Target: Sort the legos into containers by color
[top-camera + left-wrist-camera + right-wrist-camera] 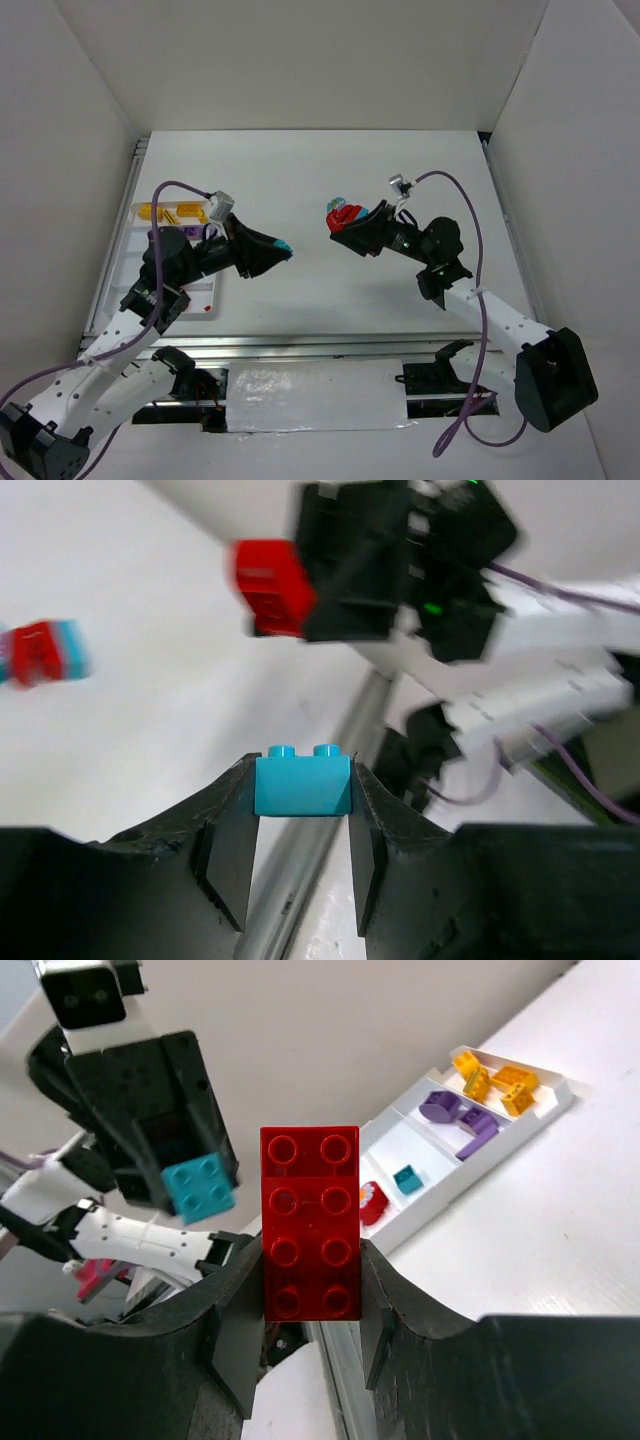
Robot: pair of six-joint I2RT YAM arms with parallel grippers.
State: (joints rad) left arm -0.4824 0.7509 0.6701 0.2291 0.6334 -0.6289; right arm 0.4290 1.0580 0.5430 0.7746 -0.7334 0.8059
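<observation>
2 legos are in hand right now! Teal 4-stud brick point(302, 785) sits pinched between the left gripper's point(302, 802) jaws, studs outward. Red 8-stud brick point(310, 1222) stands clamped in the right gripper point(310, 1258), facing it across the table's middle. Over on the left lies the white tray point(400, 1145): yellow bricks point(495, 1078) in the far compartment, purple ones point(455, 1112) next, then 1 small teal piece point(407, 1179), then a red rounded piece point(372, 1202). Red-and-teal loose bricks point(340, 207) rest just beside the right gripper.
</observation>
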